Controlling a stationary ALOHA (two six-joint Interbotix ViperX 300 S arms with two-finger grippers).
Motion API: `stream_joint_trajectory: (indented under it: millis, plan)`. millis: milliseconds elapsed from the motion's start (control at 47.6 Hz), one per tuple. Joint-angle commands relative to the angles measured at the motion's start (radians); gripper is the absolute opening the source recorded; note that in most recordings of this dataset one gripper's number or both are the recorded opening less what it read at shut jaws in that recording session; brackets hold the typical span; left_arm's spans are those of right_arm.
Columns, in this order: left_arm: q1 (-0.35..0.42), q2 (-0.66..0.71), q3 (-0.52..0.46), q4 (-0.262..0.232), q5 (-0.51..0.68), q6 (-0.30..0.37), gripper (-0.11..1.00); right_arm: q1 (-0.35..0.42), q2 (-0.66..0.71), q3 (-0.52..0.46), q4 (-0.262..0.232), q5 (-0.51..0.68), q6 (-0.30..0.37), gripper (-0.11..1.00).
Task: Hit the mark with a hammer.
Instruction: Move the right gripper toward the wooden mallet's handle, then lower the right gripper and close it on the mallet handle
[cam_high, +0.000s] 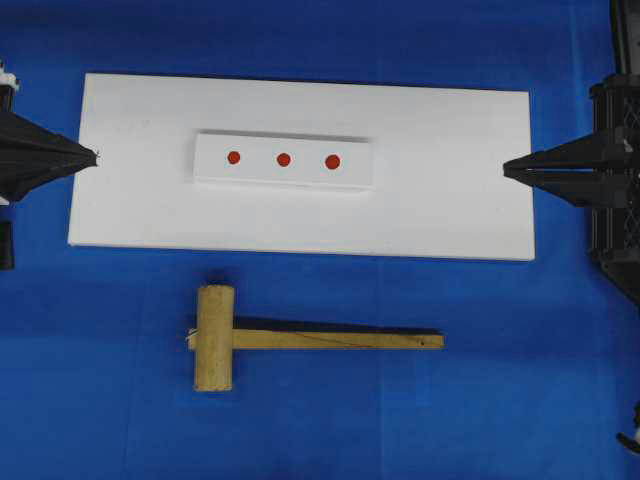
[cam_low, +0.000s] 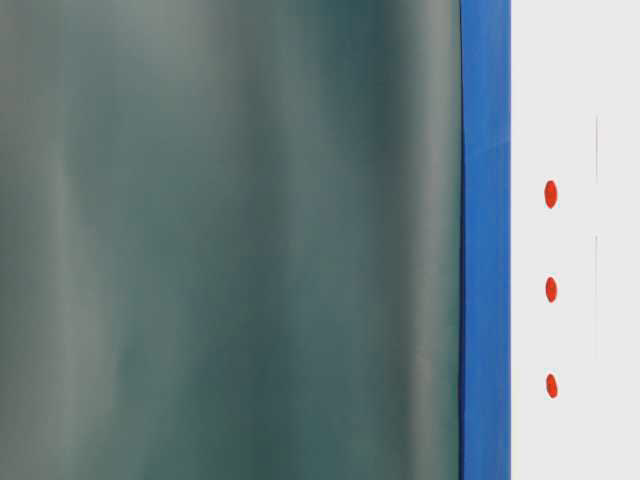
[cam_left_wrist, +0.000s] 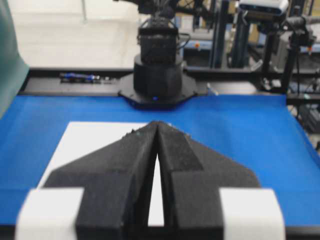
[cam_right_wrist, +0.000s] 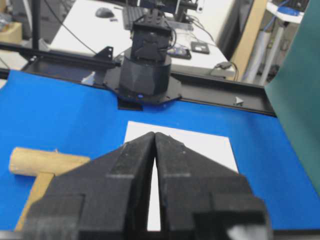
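The wooden mallet (cam_high: 228, 338) lies on the blue mat just in front of the white board (cam_high: 450, 200), looking rigid and head-heavy, best gripped mid-handle, while the left gripper (cam_high: 95, 155) and right gripper (cam_high: 506, 170) rest pressed together, empty.

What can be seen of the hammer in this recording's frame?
The hammer is a light-brown wooden mallet with a thick cylindrical head and a long, flat, straight handle. It lies flat on the blue mat, in front of the white board, apart from it. In the overhead view its head sits left and its handle runs right. No gripper touches it.
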Motion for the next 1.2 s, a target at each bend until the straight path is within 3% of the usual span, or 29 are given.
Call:
stream_joint_trajectory:
  millis: [0, 126, 399, 546, 630, 693, 946, 988, 1177]
  plan:
    - [-0.008, 0.003, -0.014, -0.005, 0.008, 0.002, 0.0, 0.005, 0.015, -0.031, 0.0, -0.005, 0.002, 0.0]
    - [-0.006, -0.003, -0.015, -0.005, 0.026, 0.0, 0.0, 0.026, 0.037, -0.046, 0.002, 0.041, 0.006, -0.06]
    - [-0.008, -0.003, -0.011, -0.005, 0.037, -0.005, 0.0, 0.14, 0.135, -0.1, 0.02, 0.052, 0.015, -0.06]
    - [-0.008, -0.002, -0.006, -0.008, 0.037, -0.008, 0.0, 0.189, 0.244, -0.129, 0.021, 0.038, 0.057, -0.01]
    - [-0.008, -0.002, -0.006, -0.008, 0.037, -0.008, 0.0, 0.202, 0.321, -0.15, 0.02, 0.028, 0.089, 0.07]
    - [-0.008, -0.002, -0.005, -0.008, 0.037, -0.008, 0.0, 0.204, 0.374, -0.164, 0.02, 0.023, 0.107, 0.19]
    - [-0.008, 0.0, 0.002, -0.008, 0.037, -0.008, 0.0, 0.221, 0.597, -0.252, 0.037, 0.029, 0.178, 0.89]
    - [-0.008, -0.002, 0.003, -0.009, 0.037, -0.008, 0.0, 0.222, 0.634, -0.267, 0.044, 0.026, 0.181, 0.92]
    - [-0.008, -0.002, 0.011, -0.008, 0.037, -0.008, 0.0, 0.236, 0.815, -0.331, 0.132, -0.049, 0.181, 0.87]
